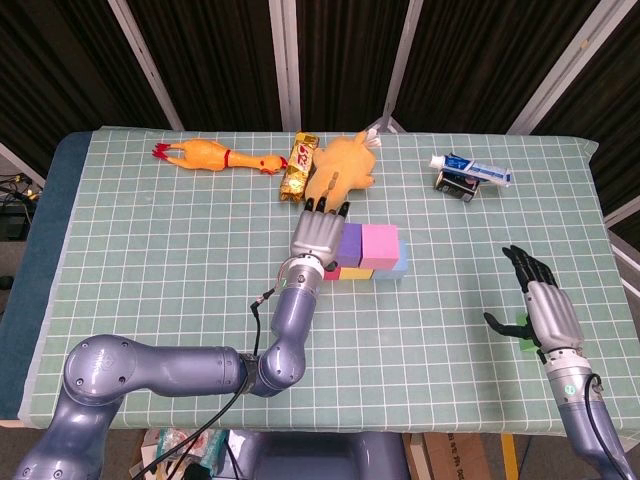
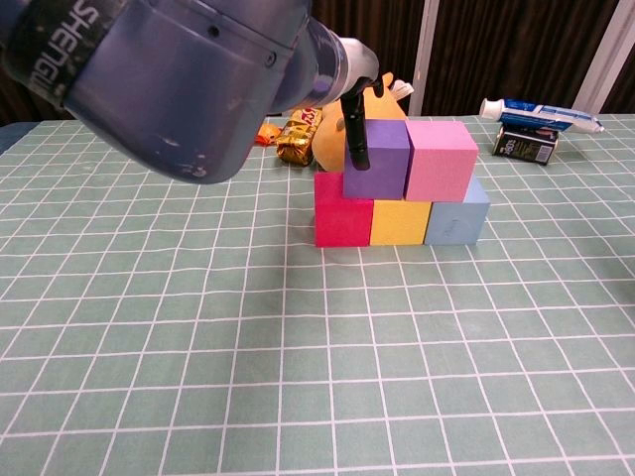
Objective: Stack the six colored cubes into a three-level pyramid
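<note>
Red (image 2: 342, 220), yellow (image 2: 400, 220) and light blue (image 2: 458, 223) cubes form a bottom row. A purple cube (image 2: 382, 164) and a pink cube (image 2: 442, 159) sit side by side on top of them. My left hand (image 1: 318, 232) lies over the red cube, at the purple cube's left edge, with its fingers stretched out. One black finger (image 2: 355, 134) touches the purple cube's front left face. My right hand (image 1: 542, 305) hovers at the near right, fingers spread and holding nothing. A small green piece (image 1: 521, 325) shows just beside it, mostly hidden.
Along the far side lie a rubber chicken (image 1: 215, 157), a candy bar (image 1: 298, 167), an orange plush toy (image 1: 342, 168) right behind the stack, and a toothpaste tube (image 1: 472, 170) on a dark box (image 1: 455, 185). My left forearm (image 2: 189, 69) fills the chest view's upper left.
</note>
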### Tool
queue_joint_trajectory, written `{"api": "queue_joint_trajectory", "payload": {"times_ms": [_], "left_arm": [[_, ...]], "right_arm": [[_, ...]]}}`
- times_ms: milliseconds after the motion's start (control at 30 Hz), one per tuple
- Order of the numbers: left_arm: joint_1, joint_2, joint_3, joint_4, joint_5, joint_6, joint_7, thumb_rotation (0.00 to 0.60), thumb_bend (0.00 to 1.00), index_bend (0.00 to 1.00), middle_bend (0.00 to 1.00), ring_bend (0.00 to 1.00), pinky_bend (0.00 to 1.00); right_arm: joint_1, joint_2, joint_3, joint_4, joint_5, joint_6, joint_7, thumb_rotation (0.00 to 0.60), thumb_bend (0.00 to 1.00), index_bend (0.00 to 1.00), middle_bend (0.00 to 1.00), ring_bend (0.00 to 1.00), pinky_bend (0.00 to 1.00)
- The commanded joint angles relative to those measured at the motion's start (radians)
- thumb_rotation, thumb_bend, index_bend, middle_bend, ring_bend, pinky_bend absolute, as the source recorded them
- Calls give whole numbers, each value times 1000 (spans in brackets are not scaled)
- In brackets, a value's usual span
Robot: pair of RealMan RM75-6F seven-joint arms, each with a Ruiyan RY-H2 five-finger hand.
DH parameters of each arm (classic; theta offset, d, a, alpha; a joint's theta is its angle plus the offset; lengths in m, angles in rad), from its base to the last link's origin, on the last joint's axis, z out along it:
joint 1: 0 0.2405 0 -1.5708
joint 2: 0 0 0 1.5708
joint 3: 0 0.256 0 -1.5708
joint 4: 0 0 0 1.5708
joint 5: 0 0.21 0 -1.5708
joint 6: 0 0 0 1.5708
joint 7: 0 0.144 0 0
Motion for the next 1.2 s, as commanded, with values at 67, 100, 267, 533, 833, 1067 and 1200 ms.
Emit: {"api": "queue_joint_trajectory", "payload": {"times_ms": [67,100,267,533,833,1067,1200], "left_arm": [[0,-1,2,-3,-1,1,1,600,271,0,265,16,31],[0,-1,2,-4,0,1,1,600,271,0,266,16,31],[1,0,1,-6,0,5,0,600,271,0,268,16,31],[2,8,-4,-16,-1,14,0,600,271,0,270,17,31],[5,12,-2,-24,-3,17,1,600,271,0,275,16,31],[5,13,-3,-28,-3,18,0,600,271,0,276,16,31],[5,15,-3,-31,-4,20,0,600,271,0,277,16,31]], "right_arm": [[0,0,-1,-1,0,-1,-1,600,273,0,0,0,0],[0,0,-1,0,0,-1,-1,600,273,0,0,0,0],[0,0,-1,-1,0,-1,-1,600,273,0,0,0,0],[1,1,-1,-4,-1,-2,-2,600,273,0,0,0,0],[0,1,-2,-4,-5,1,-3,600,273,0,0,0,0],[-1,0,-3,-4,-5,1,-3,600,274,0,0,0,0],[0,0,-3,-4,-5,0,-4,600,272,0,0,0,0]]}}
